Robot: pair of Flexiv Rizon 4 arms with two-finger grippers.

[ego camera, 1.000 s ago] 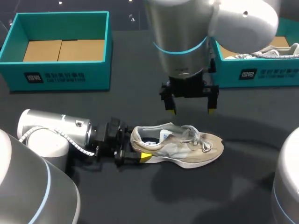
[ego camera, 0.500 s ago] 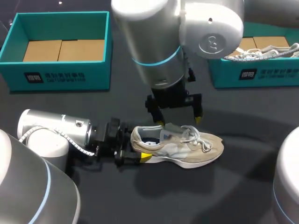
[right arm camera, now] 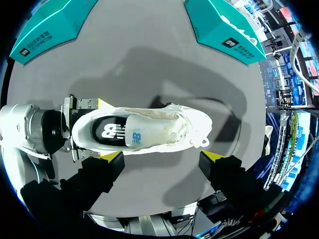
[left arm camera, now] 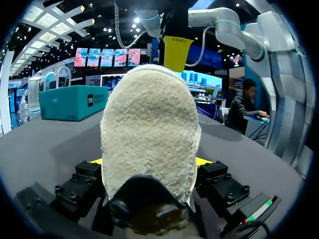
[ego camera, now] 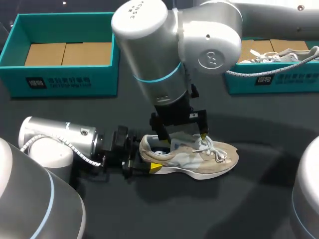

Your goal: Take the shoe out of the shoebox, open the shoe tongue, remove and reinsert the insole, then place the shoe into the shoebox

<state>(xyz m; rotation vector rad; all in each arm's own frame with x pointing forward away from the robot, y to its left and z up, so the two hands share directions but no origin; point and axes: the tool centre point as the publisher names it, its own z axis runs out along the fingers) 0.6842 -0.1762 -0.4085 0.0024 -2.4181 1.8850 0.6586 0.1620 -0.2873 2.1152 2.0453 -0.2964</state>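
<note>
A beige sneaker [ego camera: 195, 157] lies on its sole on the dark table, toe pointing right. My left gripper [ego camera: 145, 161] comes in low from the left and is shut on the heel; in the left wrist view the fuzzy heel [left arm camera: 149, 139] fills the space between its yellow tips. My right gripper [ego camera: 183, 137] hangs open just above the shoe's mouth and laces, one finger on each side. In the right wrist view the shoe [right arm camera: 149, 130] lies ahead of the spread fingertips [right arm camera: 113, 156], with the dark insole [right arm camera: 105, 130] and the tongue [right arm camera: 144, 133] showing.
An empty teal shoebox [ego camera: 65, 79] stands at the back left. A second teal box [ego camera: 271, 78] at the back right holds a white shoe [ego camera: 286, 54]. My right arm's thick links loom over the table's middle.
My right arm has swung left and come down, bringing its open gripper from behind the shoe to just above its mouth. The left gripper and the shoe have stayed put.
</note>
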